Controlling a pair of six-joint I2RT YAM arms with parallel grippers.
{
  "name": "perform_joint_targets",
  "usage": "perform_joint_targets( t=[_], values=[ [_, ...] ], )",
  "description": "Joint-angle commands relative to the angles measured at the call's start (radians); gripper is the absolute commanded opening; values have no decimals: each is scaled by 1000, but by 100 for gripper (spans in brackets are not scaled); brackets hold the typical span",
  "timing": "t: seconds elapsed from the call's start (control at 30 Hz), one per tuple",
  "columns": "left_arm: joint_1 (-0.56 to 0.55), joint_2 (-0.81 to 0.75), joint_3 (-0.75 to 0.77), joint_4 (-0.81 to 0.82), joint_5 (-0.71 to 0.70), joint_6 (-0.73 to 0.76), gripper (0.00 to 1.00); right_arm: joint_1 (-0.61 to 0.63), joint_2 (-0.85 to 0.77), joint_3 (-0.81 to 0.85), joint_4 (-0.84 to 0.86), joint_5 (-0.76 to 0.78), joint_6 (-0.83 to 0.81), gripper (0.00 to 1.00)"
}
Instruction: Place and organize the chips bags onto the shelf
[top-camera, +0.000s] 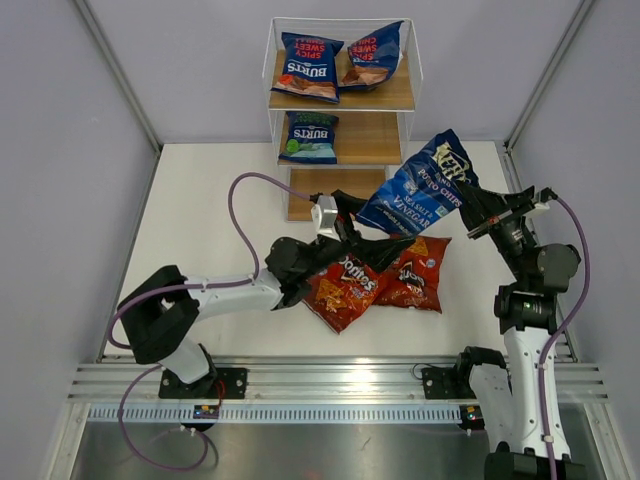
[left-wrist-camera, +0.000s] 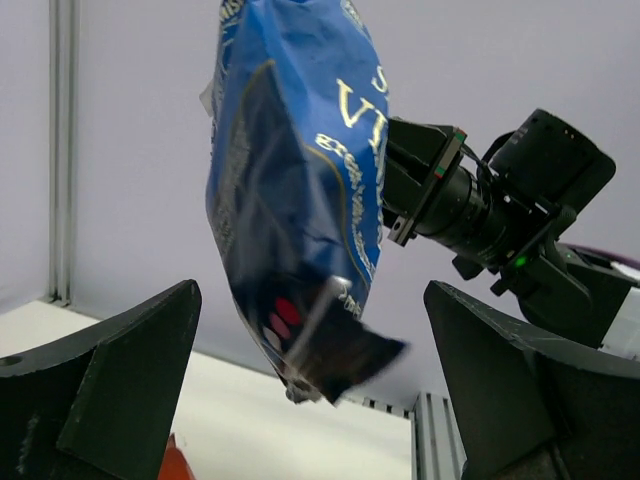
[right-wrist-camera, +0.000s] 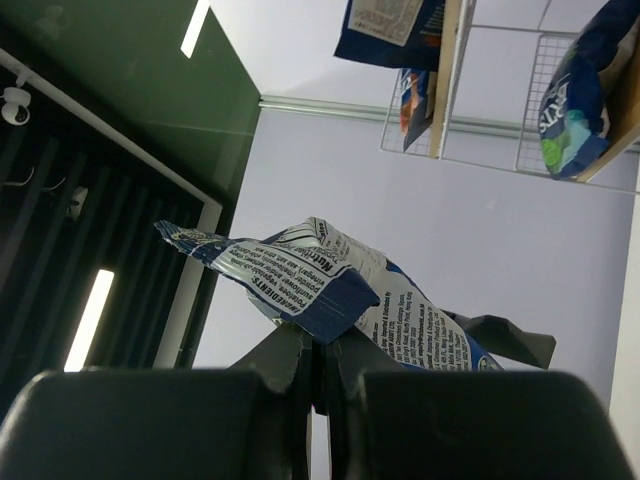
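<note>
Top external: right end effector (top-camera: 467, 198) pinches the crumpled blue bag (top-camera: 420, 185); left end effector (left-wrist-camera: 310, 296) gapes.

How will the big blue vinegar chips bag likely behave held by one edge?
Probably floppy: the blue bag hangs creased from the right gripper pinching one edge. Likely light, since that pinch alone carries it. Its glossy film may slip.
</note>
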Motion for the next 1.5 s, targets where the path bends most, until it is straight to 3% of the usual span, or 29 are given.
perform_joint_targets(
  t=[0.0,0.27,0.37,0.57,0.9,1.03,1.07,1.13,1.17,1.27,1.4,1.43,1.47],
  values=[
    [-4,-25,78,390,16,-14,99,17,-20,75,76,5,36,0],
    [-35,-26,126,391,-33,12,96,23,-26,62,115,17,68,0],
    [-40,-29,135,391,-52,19,91,29,-26,55,122,15,74,0],
    [-41,-34,136,391,-99,21,73,34,-28,46,121,17,69,0],
    [-41,-43,139,391,-145,2,66,35,-38,15,116,28,62,0],
    [-41,-40,144,391,-144,-16,54,35,-43,10,87,28,32,0],
    [-41,-40,144,391,-141,-19,44,35,-41,7,87,28,36,1],
    [-41,-42,141,391,-138,-25,41,35,-40,7,86,29,36,1],
    [-41,-42,141,391,-138,-30,31,35,-38,9,84,28,34,2],
    [-41,-42,141,391,-138,-37,27,35,-34,21,79,28,28,4],
    [-41,-51,120,390,-150,-45,27,37,-35,27,55,31,11,18],
    [-41,-54,109,391,-157,-51,27,37,-37,30,41,34,-6,25],
    [-41,-60,98,391,-170,-56,27,37,-37,38,2,38,-24,39]
  ],
)
